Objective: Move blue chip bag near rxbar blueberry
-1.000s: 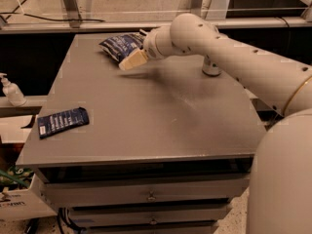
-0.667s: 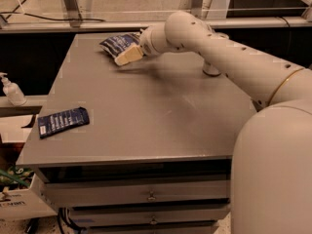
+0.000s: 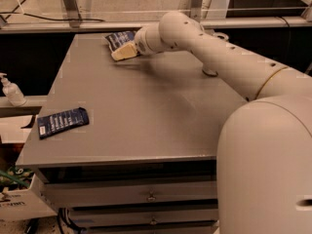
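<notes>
Grasping seems in hand: end effector (image 3: 124, 51) sits against crinkly dark-blue chip bag (image 3: 118, 38), grip state untellable; next, carry it toward flat dark-blue bar wrapper (image 3: 63, 122).

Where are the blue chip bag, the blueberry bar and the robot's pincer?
blue chip bag (image 3: 118, 38): camera view, its crinkly dark-blue front.
rxbar blueberry (image 3: 63, 122): camera view, middle of the flat wrapper.
pincer (image 3: 121, 53): camera view, its tan tip, just beside the bag.

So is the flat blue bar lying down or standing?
Lying down: the flat dark-blue bar wrapper rests text-up on the grey table. The claw is at the puffy blue bag.
</notes>
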{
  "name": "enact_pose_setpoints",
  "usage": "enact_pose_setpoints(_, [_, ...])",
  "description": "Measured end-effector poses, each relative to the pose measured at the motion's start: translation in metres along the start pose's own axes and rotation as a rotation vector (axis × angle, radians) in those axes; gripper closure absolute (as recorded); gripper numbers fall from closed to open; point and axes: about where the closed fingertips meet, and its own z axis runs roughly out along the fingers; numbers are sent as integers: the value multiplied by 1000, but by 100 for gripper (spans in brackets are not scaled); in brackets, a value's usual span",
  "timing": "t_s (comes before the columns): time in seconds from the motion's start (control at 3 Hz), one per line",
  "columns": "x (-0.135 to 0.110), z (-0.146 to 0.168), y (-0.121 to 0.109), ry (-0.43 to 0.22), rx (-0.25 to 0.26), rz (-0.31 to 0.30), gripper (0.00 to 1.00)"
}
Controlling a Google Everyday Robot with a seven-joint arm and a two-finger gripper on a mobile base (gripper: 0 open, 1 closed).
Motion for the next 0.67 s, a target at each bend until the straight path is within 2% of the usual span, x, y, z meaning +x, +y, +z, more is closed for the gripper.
enact_pose_setpoints(0.67, [8,-7,0,8,3,18,65])
